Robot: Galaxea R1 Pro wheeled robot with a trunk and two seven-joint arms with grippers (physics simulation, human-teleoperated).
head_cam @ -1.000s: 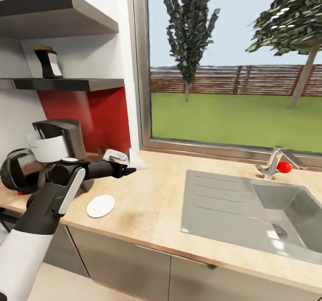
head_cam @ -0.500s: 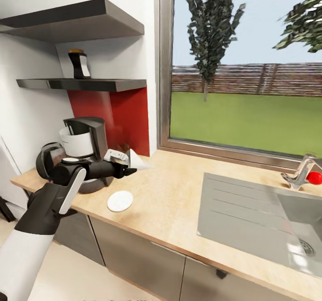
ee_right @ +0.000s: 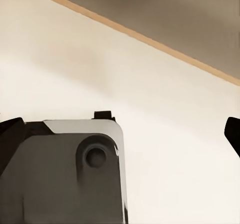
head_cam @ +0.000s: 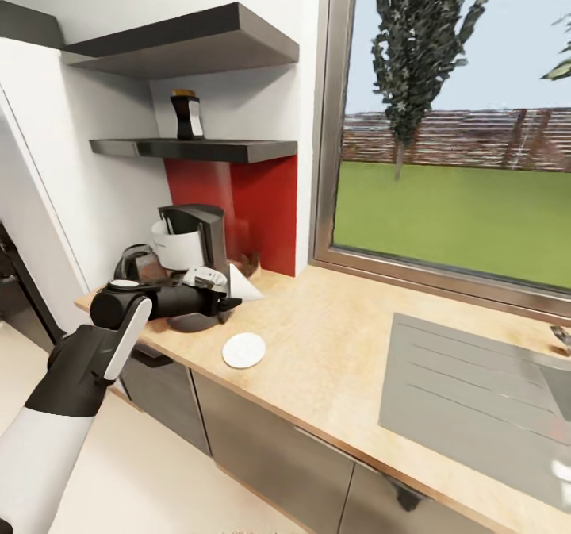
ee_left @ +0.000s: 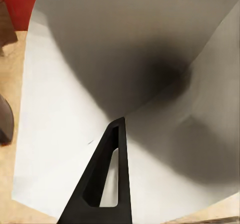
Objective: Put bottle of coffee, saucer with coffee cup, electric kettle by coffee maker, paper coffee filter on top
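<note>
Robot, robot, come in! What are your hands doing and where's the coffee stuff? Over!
Left gripper shut on paper coffee filter, beside coffee maker. Bottle of coffee on kitchen shelf. Saucer on countertop.

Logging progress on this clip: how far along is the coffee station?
Done: coffee maker, kettle and saucer are on the counter. In hand: left gripper holds the filter. Left: filter onto the maker, bottle off the shelf, cup on saucer.

The top of the coffee maker (head_cam: 193, 215) is left open beneath the kitchen shelf (head_cam: 198, 150), while its flank is crowded by the electric kettle (head_cam: 136, 264), and bare kitchen countertop (head_cam: 333, 343) is found around the saucer (head_cam: 243, 351) toward the sink (head_cam: 476, 391).
</note>
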